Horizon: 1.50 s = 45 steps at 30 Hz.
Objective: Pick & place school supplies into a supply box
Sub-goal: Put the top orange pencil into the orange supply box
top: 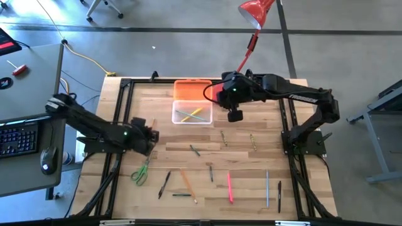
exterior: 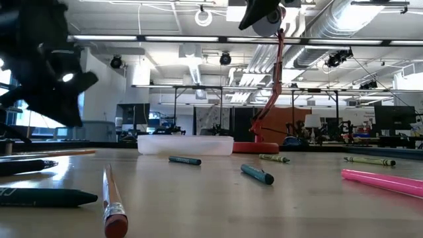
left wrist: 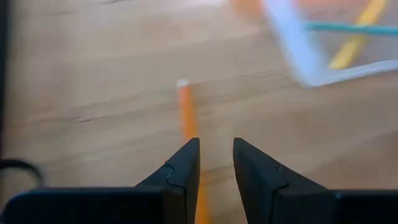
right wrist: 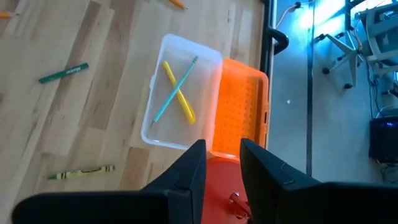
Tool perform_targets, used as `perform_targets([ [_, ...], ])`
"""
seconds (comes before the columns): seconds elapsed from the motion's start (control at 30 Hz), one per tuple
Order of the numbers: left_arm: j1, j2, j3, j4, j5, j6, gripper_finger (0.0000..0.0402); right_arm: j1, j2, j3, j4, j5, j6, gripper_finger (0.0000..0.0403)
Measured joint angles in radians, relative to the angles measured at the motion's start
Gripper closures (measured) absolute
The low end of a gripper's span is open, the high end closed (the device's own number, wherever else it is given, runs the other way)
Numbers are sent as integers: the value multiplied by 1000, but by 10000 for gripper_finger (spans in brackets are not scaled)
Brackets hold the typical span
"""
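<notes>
A: High view first, biggest things down. What carries it all?

B: A wooden table (top: 245, 157) in a black frame. A red lamp (top: 254, 11) leans over its far edge; its round base shows red under the right arm's wrist.

A: And the box?

B: The box (top: 193, 113) sits at the far middle of the table, clear base nearer, orange lid (top: 191, 89) folded open behind it. Inside lie a yellow marker (right wrist: 179, 92) and a teal pencil (right wrist: 174, 90), crossed.

A: The arms?

B: The right pincer (top: 235, 115) hangs above the table just right of the box. In the right wrist view its fingers stand a narrow gap apart with nothing between them. The left pincer (top: 152, 135) is low at the table's left side. Its fingers are also slightly parted; an orange pencil (left wrist: 188, 115) lies on the wood straight ahead and runs under the gap, but they do not touch it.

A: The loose supplies?

B: Green scissors (top: 141, 172) lie at the near left. A pink marker (top: 230, 187) lies near the front middle, an orange pencil (top: 188, 184) left of it, and dark pens (top: 164, 184) near the scissors. Green crayons (top: 253, 142) lie mid-table, right of centre, well apart from the box.
</notes>
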Motion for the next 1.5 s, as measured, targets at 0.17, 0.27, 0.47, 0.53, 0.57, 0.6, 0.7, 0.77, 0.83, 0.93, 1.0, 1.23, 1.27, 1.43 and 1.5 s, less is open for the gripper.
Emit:
perform_targets([
  [0.17,1,49,-45,32,-6,-67,275,0,0,0,3,-1,0,325],
  [0.27,1,79,-62,107,-21,-47,275,0,0,0,4,9,0,325],
  [0.47,1,130,-75,178,-47,-42,275,0,0,0,6,20,0,325],
  [0.53,1,157,-75,190,-60,-37,275,0,0,0,6,20,0,325],
  [0.57,1,173,-75,199,-68,-37,275,0,0,0,7,20,0,325],
  [0.6,1,188,-75,206,-69,-37,275,0,0,0,7,20,0,325],
  [0.7,1,220,-75,229,-71,-37,275,0,0,0,8,20,0,325],
  [0.77,1,257,-75,260,-74,-37,275,0,0,0,8,20,0,325],
  [0.83,1,292,-75,293,-83,-37,275,0,0,0,10,20,0,325],
  [0.93,1,342,-75,331,-87,-38,275,0,0,0,11,20,0,325],
  [1.0,0,372,-74,360,-101,-37,275,0,0,0,11,20,-1,325],
  [1.23,0,415,-74,396,-108,-44,275,0,0,0,12,19,-1,325],
  [1.27,0,414,-74,390,-106,-44,275,0,0,0,12,16,-1,325],
  [1.43,0,416,-72,375,-117,-46,275,0,1,0,12,7,-1,325],
  [1.5,1,416,-73,376,-125,-52,275,0,1,0,12,7,-1,325],
])
